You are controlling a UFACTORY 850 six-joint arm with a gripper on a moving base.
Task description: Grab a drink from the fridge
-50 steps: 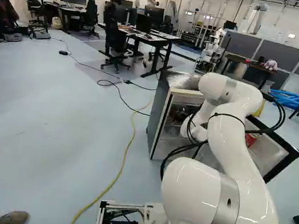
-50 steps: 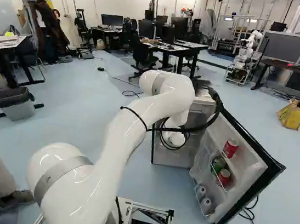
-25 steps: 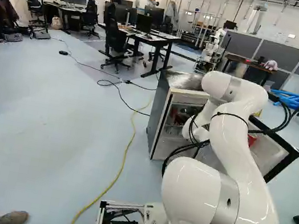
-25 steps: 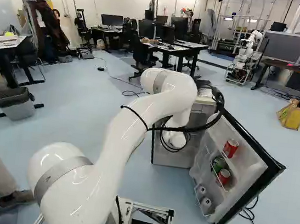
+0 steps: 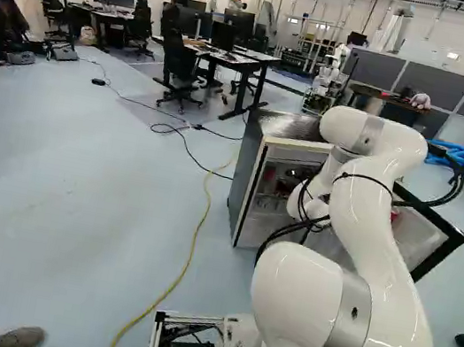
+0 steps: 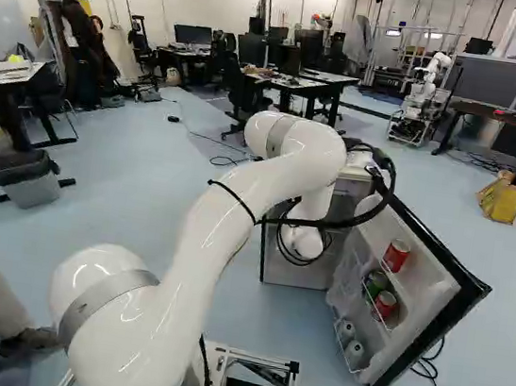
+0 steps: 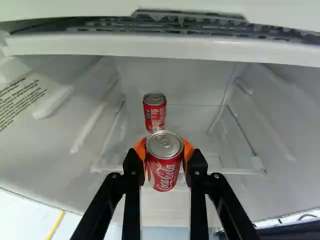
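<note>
- The gripper [image 7: 164,150] is grasping a red can [image 7: 165,176], its orange pads [image 7: 187,152] pressing both sides.
- A second red can [image 7: 155,111] is standing just behind, nearer the fridge's [image 5: 247,181] back wall.
- The open door [image 6: 433,307] is carrying more cans [image 6: 395,256] and standing beside the arm [image 5: 385,246].
- The arm's upper bend is sitting higher and farther right than before in the left base view.

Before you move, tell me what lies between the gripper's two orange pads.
A red can, both pads against its sides; the wrist view shows it, another red can beyond.
</note>
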